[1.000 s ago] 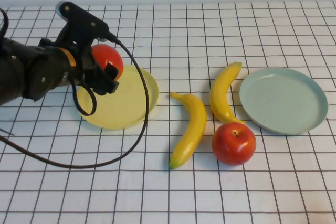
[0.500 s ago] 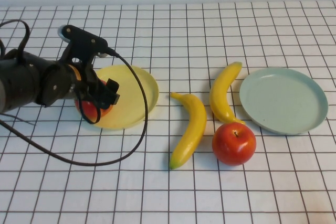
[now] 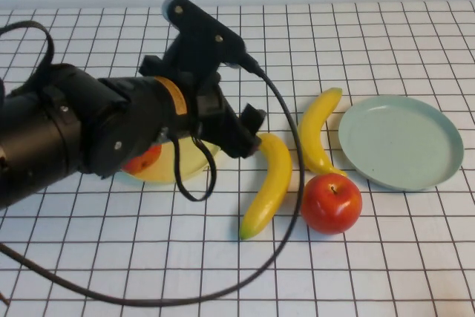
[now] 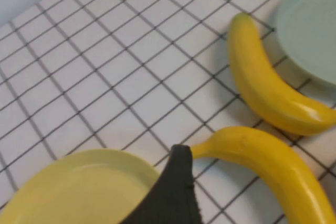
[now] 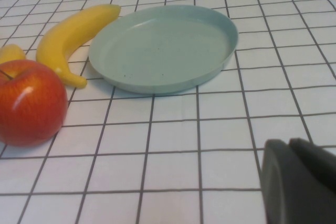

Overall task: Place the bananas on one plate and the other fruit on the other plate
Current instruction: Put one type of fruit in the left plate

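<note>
One red apple [image 3: 142,159] lies on the pale yellow plate [image 3: 184,166], mostly hidden under my left arm. The other apple [image 3: 331,203] sits on the table between the two bananas' near ends. One banana [image 3: 271,180] lies mid-table, the other banana [image 3: 315,128] beside the blue-green plate [image 3: 401,141], which holds nothing. My left gripper [image 3: 249,133] is open and empty, over the yellow plate's right rim at the near banana's far tip; one finger [image 4: 173,195] shows beside that banana [image 4: 273,166]. My right gripper [image 5: 296,182] is shut, low over the table near the blue-green plate [image 5: 163,45].
The table is a white cloth with a black grid. My left arm's black cable [image 3: 286,206] loops over the mid-table banana and down toward the front edge. The right wrist view shows the apple [image 5: 29,103] and a banana [image 5: 68,38] beside the plate.
The apple held over the yellow plate was lowered and let go onto it. My left arm then swung right, its gripper now at the mid-table banana's far end.
</note>
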Robot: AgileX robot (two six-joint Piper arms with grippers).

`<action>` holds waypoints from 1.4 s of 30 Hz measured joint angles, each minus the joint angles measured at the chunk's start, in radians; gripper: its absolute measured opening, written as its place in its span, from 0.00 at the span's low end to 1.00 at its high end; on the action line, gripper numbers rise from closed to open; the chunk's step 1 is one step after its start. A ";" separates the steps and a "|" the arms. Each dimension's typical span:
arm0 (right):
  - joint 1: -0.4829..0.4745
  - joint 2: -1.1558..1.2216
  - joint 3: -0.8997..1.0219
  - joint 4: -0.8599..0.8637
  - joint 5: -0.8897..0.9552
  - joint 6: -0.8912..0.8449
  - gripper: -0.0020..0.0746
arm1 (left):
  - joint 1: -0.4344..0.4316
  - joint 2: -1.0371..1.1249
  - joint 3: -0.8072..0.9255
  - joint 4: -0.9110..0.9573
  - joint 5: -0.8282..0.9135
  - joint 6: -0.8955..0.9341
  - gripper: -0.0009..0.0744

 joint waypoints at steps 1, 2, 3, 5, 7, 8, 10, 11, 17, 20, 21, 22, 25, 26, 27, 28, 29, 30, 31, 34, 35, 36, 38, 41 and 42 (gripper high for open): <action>0.000 0.000 0.000 0.000 0.000 0.000 0.01 | -0.026 0.002 0.000 -0.038 0.005 0.038 0.89; 0.000 0.000 0.000 0.000 0.000 0.000 0.01 | -0.047 0.006 0.000 -0.070 0.005 0.071 0.89; 0.000 0.000 0.000 0.000 0.000 0.000 0.01 | -0.072 0.013 0.000 -0.113 0.007 0.115 0.89; 0.000 0.000 0.000 0.000 0.000 0.000 0.01 | -0.117 0.028 0.000 -0.208 0.009 0.204 0.89; 0.000 0.000 0.000 0.000 0.000 0.000 0.01 | -0.153 0.048 0.000 -0.303 0.015 0.288 0.89; 0.000 0.000 0.000 0.000 0.000 0.000 0.01 | -0.161 0.054 0.000 -0.320 0.016 0.317 0.89; 0.000 0.000 0.000 0.000 0.000 0.000 0.01 | -0.185 0.081 0.000 -0.397 0.022 0.426 0.89; 0.000 0.000 0.000 0.000 0.000 0.000 0.01 | -0.193 0.093 0.000 -0.416 0.022 0.465 0.89; 0.000 0.000 0.000 0.000 0.000 0.000 0.01 | -0.224 0.151 0.000 -0.452 -0.022 0.594 0.89; 0.000 0.000 0.000 0.000 0.000 0.000 0.01 | -0.232 0.172 0.000 -0.460 -0.052 0.609 0.89; 0.000 0.000 0.000 0.000 0.000 0.000 0.01 | -0.233 0.179 0.000 -0.467 -0.058 0.610 0.89; 0.000 0.000 0.000 0.000 0.000 0.000 0.01 | -0.233 0.185 0.000 -0.474 -0.066 0.612 0.89; 0.000 0.000 0.000 0.000 0.000 0.000 0.01 | -0.234 0.204 0.000 -0.484 -0.084 0.615 0.88; 0.000 0.000 0.000 0.000 0.000 0.000 0.01 | -0.234 0.213 0.000 -0.488 -0.090 0.615 0.88; 0.000 0.000 0.000 0.000 0.000 0.000 0.01 | -0.234 0.217 0.000 -0.491 -0.099 0.615 0.87; 0.000 0.000 0.000 0.000 0.000 0.000 0.01 | -0.234 0.226 0.000 -0.495 -0.107 0.615 0.85; 0.000 0.000 0.000 0.000 0.000 0.000 0.01 | -0.234 0.231 0.000 -0.503 -0.118 0.615 0.84; 0.000 0.000 0.000 0.000 0.000 0.000 0.01 | -0.234 0.238 0.000 -0.512 -0.124 0.615 0.82; 0.000 0.000 0.000 0.000 0.000 0.000 0.01 | -0.234 0.242 0.000 -0.523 -0.132 0.615 0.81; 0.000 0.000 0.000 0.000 0.000 0.000 0.01 | -0.234 0.254 0.000 -0.557 -0.153 0.608 0.78; 0.000 0.000 0.000 0.000 0.000 0.000 0.01 | -0.234 0.261 0.000 -0.570 -0.162 0.602 0.76; 0.000 0.000 0.000 0.000 0.000 0.000 0.01 | -0.234 0.263 0.000 -0.578 -0.167 0.597 0.76; 0.000 0.000 0.000 0.000 0.000 0.000 0.01 | -0.234 0.276 0.000 -0.596 -0.182 0.580 0.74; 0.000 0.000 0.000 0.000 0.000 0.000 0.01 | -0.234 0.287 0.000 -0.606 -0.194 0.565 0.73; 0.000 0.000 0.000 0.000 0.000 0.000 0.01 | -0.234 0.289 0.000 -0.607 -0.194 0.565 0.73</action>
